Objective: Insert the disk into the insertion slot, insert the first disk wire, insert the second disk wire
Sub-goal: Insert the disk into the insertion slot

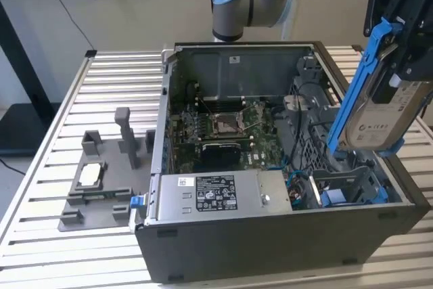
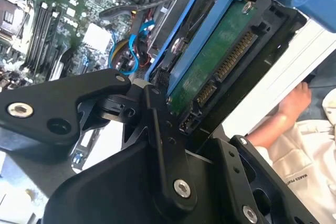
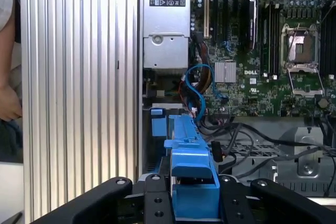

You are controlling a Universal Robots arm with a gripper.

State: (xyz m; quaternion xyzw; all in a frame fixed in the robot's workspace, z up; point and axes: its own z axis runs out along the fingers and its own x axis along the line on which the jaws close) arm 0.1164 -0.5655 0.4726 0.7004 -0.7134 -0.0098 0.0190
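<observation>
Right now my black gripper (image 1: 400,65) pinches the silver-grey, blue-framed disk (image 1: 382,116) steeply on edge just above the dark grey perforated insertion slot (image 1: 350,181), presumably so it enters edgewise.

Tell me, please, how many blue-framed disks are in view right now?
1. The disk is held in the gripper, tilted above the insertion slot at the exterior view's right end of the open case. Others may be hidden inside.
</observation>
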